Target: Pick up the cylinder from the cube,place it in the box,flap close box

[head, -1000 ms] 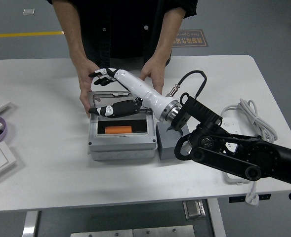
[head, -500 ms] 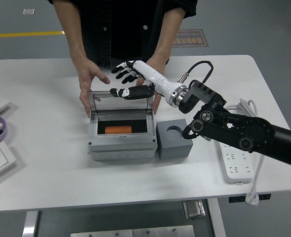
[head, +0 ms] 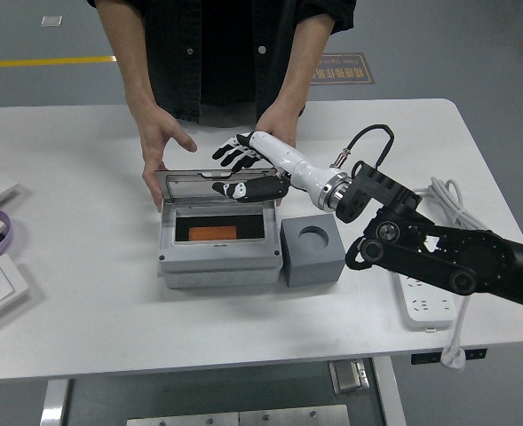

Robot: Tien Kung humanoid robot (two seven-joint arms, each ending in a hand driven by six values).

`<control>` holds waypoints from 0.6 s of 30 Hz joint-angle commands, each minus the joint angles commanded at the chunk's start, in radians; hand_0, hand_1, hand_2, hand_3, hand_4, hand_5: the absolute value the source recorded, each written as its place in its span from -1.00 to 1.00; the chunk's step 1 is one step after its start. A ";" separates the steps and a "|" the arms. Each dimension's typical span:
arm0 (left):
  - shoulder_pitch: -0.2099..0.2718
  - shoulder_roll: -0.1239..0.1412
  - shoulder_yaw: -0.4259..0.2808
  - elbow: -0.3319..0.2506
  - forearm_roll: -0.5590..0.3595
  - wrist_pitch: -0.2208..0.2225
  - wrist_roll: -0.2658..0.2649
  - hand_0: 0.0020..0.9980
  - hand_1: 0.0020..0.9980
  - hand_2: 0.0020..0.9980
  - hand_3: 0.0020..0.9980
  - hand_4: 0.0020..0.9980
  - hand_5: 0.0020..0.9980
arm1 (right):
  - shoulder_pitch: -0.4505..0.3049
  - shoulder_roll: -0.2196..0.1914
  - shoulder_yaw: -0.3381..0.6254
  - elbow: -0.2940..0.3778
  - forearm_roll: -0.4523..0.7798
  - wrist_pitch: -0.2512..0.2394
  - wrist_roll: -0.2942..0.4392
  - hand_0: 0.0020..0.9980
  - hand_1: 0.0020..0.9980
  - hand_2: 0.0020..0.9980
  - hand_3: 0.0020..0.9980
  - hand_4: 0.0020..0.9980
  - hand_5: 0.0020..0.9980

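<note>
The robot's right hand point(head: 243, 170), fingers spread and holding nothing, has dropped onto the hinged transparent lid point(head: 209, 185) of the grey plastic box point(head: 217, 257), tipping it forward. Below the hand, the orange cylinder point(head: 213, 233) already lies inside, so only the closing remains.

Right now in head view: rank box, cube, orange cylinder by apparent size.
1. box
2. cube
3. orange cylinder, partly hidden inside the box, so its full size is unclear.
</note>
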 joint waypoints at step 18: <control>-0.001 -0.001 0.016 0.003 -0.022 0.002 -0.001 0.20 0.20 0.16 0.29 0.41 -0.49 | -0.064 -0.011 -0.015 0.037 0.109 0.038 -0.013 0.22 0.21 0.31 0.37 0.49 -0.33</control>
